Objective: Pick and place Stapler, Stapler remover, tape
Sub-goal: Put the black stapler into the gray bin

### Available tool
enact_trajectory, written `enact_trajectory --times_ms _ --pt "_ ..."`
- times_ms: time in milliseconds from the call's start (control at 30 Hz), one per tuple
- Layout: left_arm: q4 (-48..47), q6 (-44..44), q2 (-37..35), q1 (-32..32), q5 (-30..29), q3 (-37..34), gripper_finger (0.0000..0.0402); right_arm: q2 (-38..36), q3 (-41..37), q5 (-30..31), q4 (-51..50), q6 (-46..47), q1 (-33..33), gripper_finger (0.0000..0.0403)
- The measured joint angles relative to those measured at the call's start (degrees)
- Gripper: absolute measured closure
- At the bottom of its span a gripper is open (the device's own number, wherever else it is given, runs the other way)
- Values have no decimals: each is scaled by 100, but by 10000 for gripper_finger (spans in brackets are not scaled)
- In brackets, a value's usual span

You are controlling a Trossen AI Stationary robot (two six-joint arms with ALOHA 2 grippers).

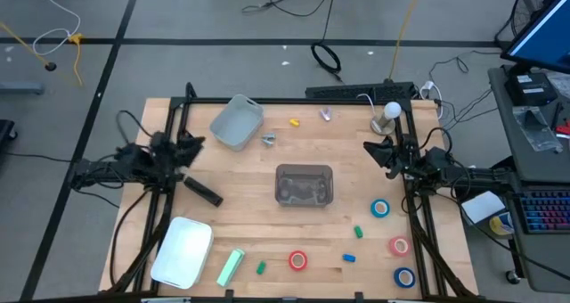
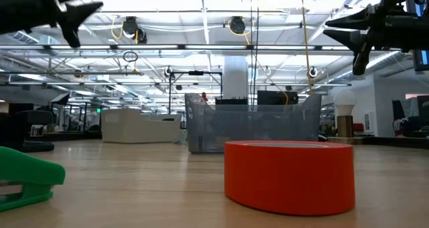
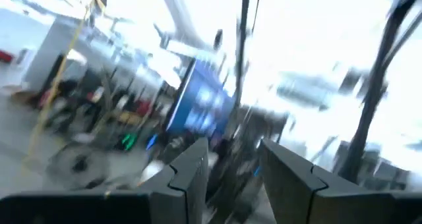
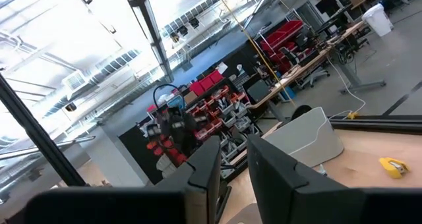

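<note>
Stapler (image 1: 231,266) lies near the worktop's (image 1: 267,192) front edge, beside our white tray (image 1: 183,252). Our clear box (image 1: 304,184) sits mid-worktop; we cannot tell what is inside. Left fingers (image 1: 194,145) stand partly apart, right fingers (image 1: 373,148) nearly closed, both holding nothing.

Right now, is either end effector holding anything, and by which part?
Nothing is held: the left end effector and right end effector both show an empty gap between their fingers.
</note>
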Motion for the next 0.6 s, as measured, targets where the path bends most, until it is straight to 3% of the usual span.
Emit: enact_trajectory --times_ms 167,333,467,600 --pt "314 -176 117 0 224 2 266 0 0 1 -76 -27 0 332" --pt "-62 -889 1025 -4 -128 183 266 0 0 0 -67 -104 0 332" --pt "-1062 -1475 2172 -4 -279 996 266 0 0 1 -69 -104 0 332" --pt "-2609 -1784 3447 -4 -190 2344 266 0 0 0 -78 -106 0 332"
